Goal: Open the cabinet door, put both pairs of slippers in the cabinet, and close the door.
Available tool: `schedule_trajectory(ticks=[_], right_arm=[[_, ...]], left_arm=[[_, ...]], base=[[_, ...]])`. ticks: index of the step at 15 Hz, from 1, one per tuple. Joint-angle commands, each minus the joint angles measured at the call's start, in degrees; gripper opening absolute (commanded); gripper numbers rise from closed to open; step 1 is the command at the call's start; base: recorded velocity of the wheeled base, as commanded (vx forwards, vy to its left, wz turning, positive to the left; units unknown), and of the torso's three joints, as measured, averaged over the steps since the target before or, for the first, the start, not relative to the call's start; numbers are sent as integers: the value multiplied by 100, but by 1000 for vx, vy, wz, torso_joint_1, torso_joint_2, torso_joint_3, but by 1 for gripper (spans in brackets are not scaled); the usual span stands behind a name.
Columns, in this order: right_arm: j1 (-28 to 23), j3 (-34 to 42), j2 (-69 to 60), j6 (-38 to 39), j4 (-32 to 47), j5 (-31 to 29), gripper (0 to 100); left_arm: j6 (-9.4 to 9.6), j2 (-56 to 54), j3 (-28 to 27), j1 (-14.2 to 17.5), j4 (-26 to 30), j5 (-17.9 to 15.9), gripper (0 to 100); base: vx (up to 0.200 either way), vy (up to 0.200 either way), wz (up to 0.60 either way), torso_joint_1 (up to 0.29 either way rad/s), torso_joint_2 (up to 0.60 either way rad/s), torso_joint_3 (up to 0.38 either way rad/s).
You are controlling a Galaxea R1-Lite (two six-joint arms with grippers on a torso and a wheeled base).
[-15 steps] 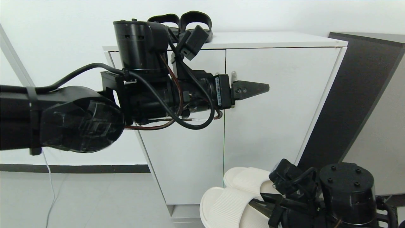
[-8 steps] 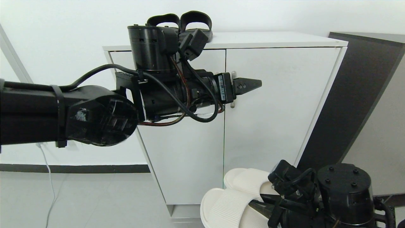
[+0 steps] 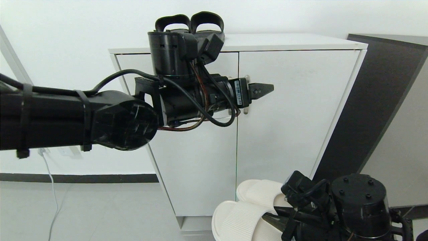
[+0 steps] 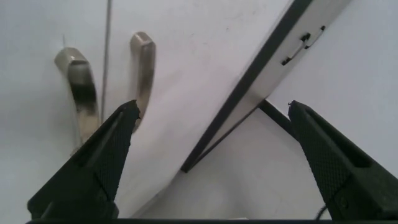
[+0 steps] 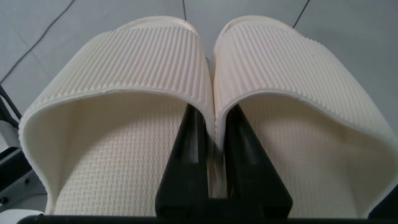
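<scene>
White slippers lie nearest to us, a ribbed pair set side by side with their toes pointing away. We see the right gripper clamped on them. Its two black fingers squeeze the adjoining inner walls of the pair together, so one pinch holds both slippers. Grey floor tiles show beyond the toes. From the head view we place this pair low down, in front of the foot of the cabinet, below its right-hand door.

Farther out and higher, the left gripper is held level in front of the cabinet, its fingers spread wide apart. Behind it the two white doors are shut and meet at a narrow upright seam. Two metal handles stand upright, one on each side of that seam. In the left wrist view one fingertip lies just beside the closer handle; we cannot tell whether it touches.

Farthest back, the black slippers rest side by side on the cabinet's top, towards its left end, partly hidden by the left arm's wrist. A plain white wall rises behind them.
</scene>
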Motion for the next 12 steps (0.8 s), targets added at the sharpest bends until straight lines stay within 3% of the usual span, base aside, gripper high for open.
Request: schedule_trajectory(ticks=[1,8,9,12], right_arm=[[2,-12,24,-1,-2,-2,0],[2,-3,15,-10,-2,-2,0],[11,5,15,-10,-11,-2,0],[38,23,15,7,-2,16,0]], left_arm=[[40,297,-201,-2,4,71,100],[49,614,-816,24,364,71,100],[49,614,-816,33,364,71,0],[14,587,-772,33,355,71,0]], base=[[0,0,0,0,0,0],[0,0,0,0,0,0],[0,0,0,0,0,0],[0,0,0,0,0,0]])
